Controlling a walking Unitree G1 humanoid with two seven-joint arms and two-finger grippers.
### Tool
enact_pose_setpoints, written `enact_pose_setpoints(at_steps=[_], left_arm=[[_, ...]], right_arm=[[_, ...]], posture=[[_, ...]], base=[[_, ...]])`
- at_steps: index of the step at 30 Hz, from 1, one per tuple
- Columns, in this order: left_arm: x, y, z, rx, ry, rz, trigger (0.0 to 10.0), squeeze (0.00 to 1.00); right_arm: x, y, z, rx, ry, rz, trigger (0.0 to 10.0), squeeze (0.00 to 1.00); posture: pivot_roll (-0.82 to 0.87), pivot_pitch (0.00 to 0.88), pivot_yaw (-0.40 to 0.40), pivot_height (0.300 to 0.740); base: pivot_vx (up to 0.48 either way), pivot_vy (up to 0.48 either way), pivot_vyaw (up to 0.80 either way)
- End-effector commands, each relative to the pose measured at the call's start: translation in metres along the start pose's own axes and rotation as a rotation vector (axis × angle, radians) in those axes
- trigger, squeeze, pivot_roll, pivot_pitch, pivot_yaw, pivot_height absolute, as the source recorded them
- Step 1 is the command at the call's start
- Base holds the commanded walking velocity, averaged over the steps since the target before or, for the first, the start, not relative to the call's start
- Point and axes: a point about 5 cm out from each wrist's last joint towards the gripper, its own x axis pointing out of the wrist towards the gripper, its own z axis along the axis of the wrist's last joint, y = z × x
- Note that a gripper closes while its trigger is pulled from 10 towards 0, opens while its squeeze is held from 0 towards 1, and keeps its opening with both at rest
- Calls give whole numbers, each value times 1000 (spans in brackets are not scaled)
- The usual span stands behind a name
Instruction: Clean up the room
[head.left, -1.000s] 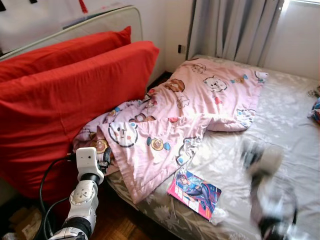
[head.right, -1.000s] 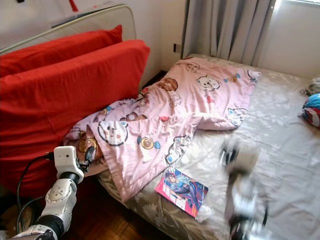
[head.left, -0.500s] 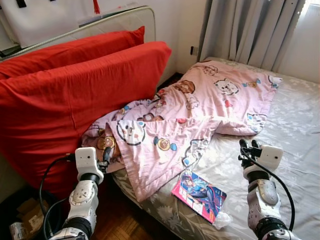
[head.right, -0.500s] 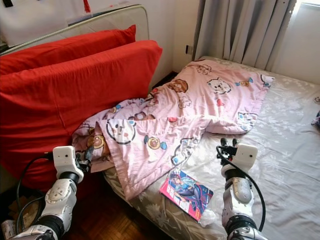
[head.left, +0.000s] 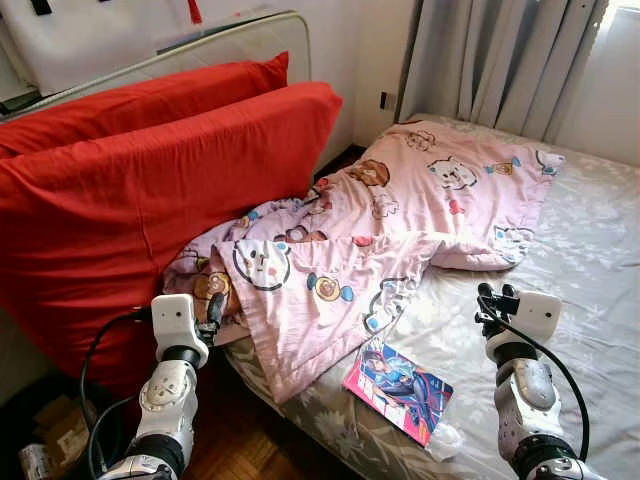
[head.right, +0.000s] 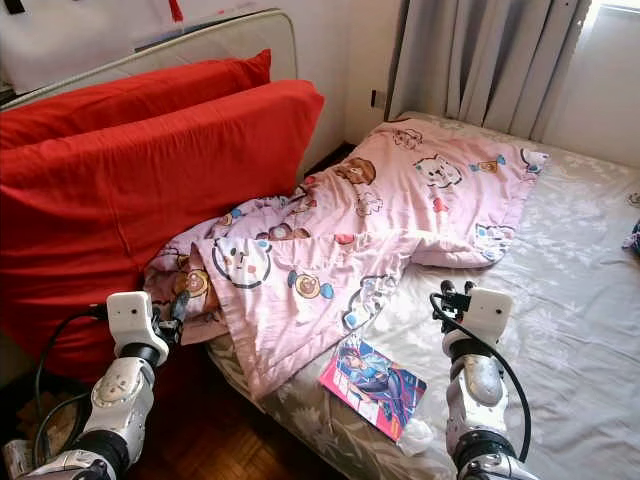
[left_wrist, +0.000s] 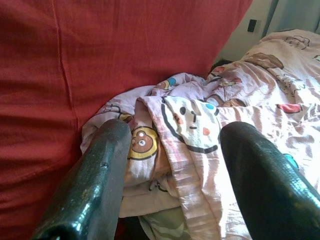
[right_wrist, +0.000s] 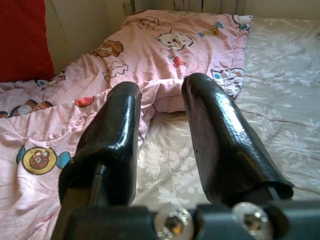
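A crumpled pink cartoon-print blanket (head.left: 400, 220) lies across the bed, its corner hanging over the near edge. A colourful comic magazine (head.left: 398, 388) rests on the grey floral sheet (head.left: 590, 260) at the bed's front edge, with a small crumpled white wrapper (head.left: 445, 440) beside it. My left gripper (head.left: 213, 310) is open, held low in front of the blanket's bunched end by the red cushions; in the left wrist view its fingers (left_wrist: 105, 165) frame that bunch. My right gripper (head.left: 493, 300) is open above bare sheet, right of the magazine, pointing toward the blanket (right_wrist: 165, 45).
Two big red cushions (head.left: 150, 190) lean against the headboard (head.left: 200, 40) on the left. Grey curtains (head.left: 500, 60) hang behind the bed. Wooden floor (head.left: 240, 440) shows below the bed's edge, with clutter (head.left: 40, 440) in the dark corner at lower left.
The view has shifted since a second ago. My right arm, then a blur low on the right, now stands steady over the sheet. The left arm has hardly moved.
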Motion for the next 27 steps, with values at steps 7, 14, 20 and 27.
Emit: enact_pose_setpoints(at_steps=[7, 14, 20, 27], left_arm=[[2, 1, 2, 2, -1, 4, 10000, 0], [3, -1, 3, -2, -1, -2, 10000, 0], [1, -2, -1, -6, 20, -10, 10000, 0], [3, -2, 1, -9, 14, -12, 10000, 0]], right_arm=[[0, -1, -5, 1, 56, -15, 10000, 0], [-1, -2, -4, 3, 32, -9, 10000, 0], [-1, 1, -7, 9, 52, -7, 10000, 0], [-1, 1, -10, 6, 88, -4, 10000, 0]], posture=[[3, 0, -3, 692], [2, 0, -4, 682], [4, 0, -4, 682], [5, 0, -2, 667]], base=[[0, 0, 0], [0, 0, 0], [0, 0, 0], [0, 0, 0]])
